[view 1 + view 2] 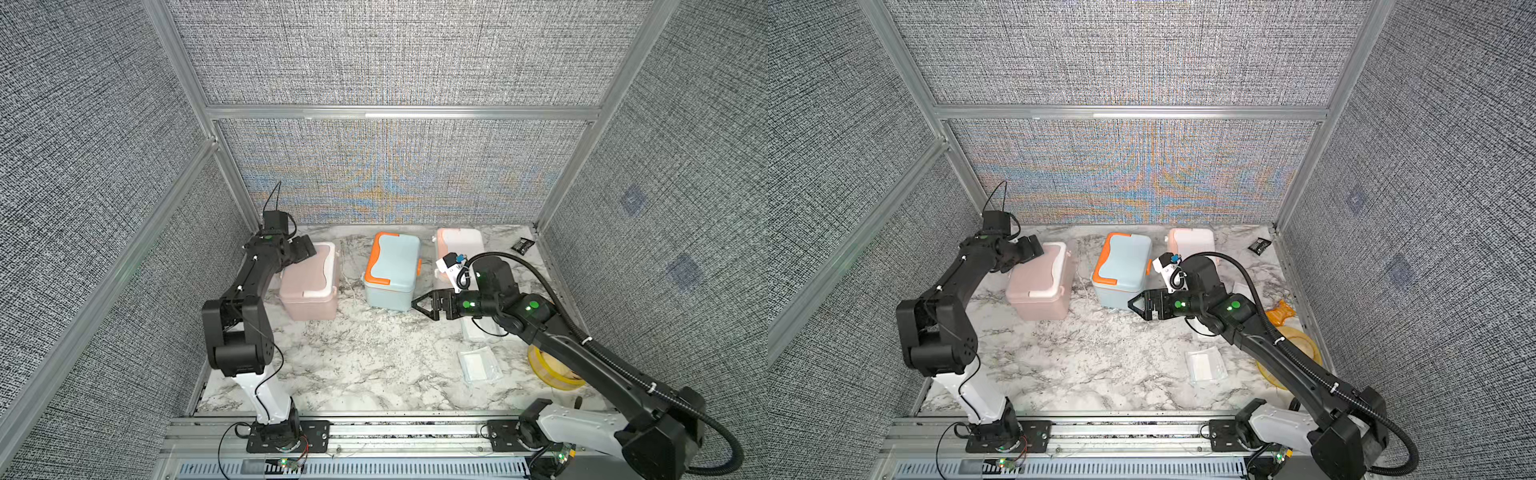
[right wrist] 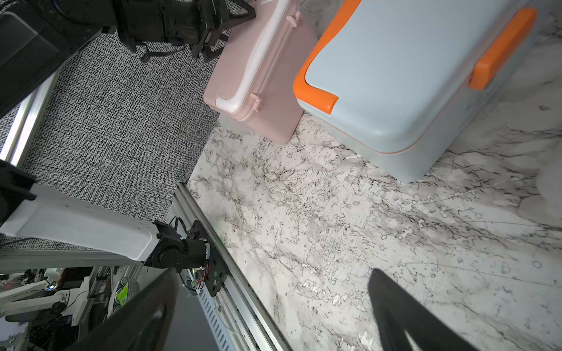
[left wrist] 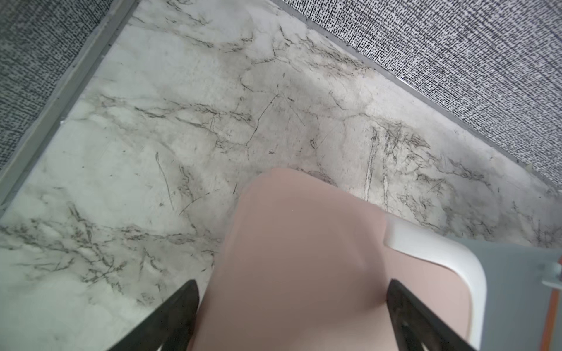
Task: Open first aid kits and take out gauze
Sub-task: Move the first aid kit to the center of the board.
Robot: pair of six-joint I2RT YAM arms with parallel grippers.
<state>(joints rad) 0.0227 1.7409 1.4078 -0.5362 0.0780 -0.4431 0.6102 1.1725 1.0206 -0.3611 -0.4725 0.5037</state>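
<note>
Light: You get bright, even light from overhead; the tabletop (image 1: 365, 353) reads clearly in both top views.
Shadows: Soft and faint, gathered around the foot of the pink box (image 1: 309, 286).
Glare: A pale streak runs along the rail (image 1: 403, 113).
Colour artefact: Rainbow bands ripple across the back wall (image 1: 1133, 174).
Distortion: The frame posts (image 1: 176, 54) bow toward the picture edges.
Focus: In the left wrist view the pink box is soft, close to the lens; in the right wrist view the right end effector (image 2: 273, 275) is a dark blur.
</note>
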